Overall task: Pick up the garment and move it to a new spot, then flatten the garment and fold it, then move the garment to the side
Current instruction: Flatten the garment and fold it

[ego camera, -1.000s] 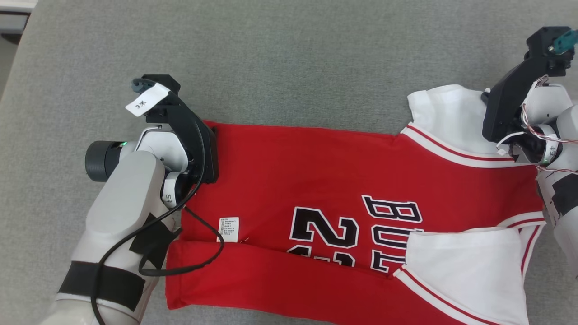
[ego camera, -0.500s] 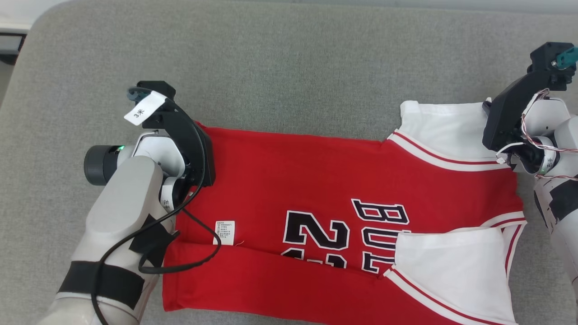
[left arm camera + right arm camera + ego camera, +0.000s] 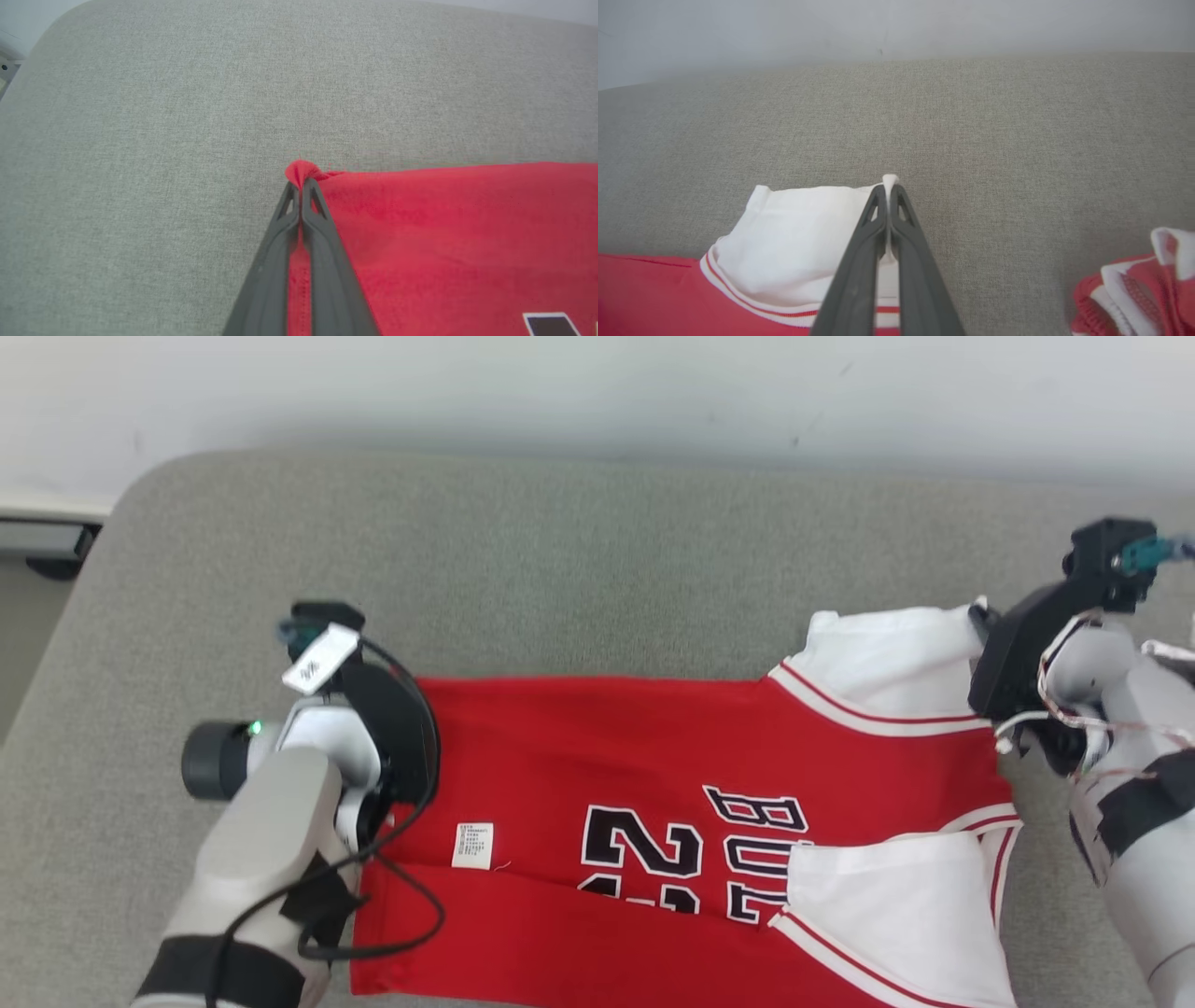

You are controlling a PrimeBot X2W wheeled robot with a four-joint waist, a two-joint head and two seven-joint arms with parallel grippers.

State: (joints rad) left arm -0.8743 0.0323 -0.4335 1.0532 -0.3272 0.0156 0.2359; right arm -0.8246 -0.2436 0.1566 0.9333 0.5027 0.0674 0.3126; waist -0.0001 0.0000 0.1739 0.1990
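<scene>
The garment (image 3: pixel 607 756) is a red jersey with white sleeves and black lettering, spread on a grey cushioned surface (image 3: pixel 579 560). Its near long edge is folded over. At the jersey's far left corner my left gripper (image 3: pixel 300 186) is shut, with a pinch of red hem (image 3: pixel 301 170) poking out past the fingertips. The left wrist mount (image 3: pixel 392 737) covers that corner in the head view. My right gripper (image 3: pixel 889 189) is shut on the edge of the far white sleeve (image 3: pixel 798 233), at the jersey's far right (image 3: pixel 896 653).
A pale wall (image 3: pixel 597 383) runs behind the cushion. The cushion's rounded left corner (image 3: pixel 121 513) drops to a floor with a dark fixture (image 3: pixel 56 546). Bare grey fabric lies beyond the jersey. A bunched red and white piece of cloth (image 3: pixel 1134 294) shows at the right wrist view's lower right.
My left gripper has shut on the red hem corner. The head camera has tilted up, so the wall and the cushion's far edge have come into view. The right gripper still holds the sleeve.
</scene>
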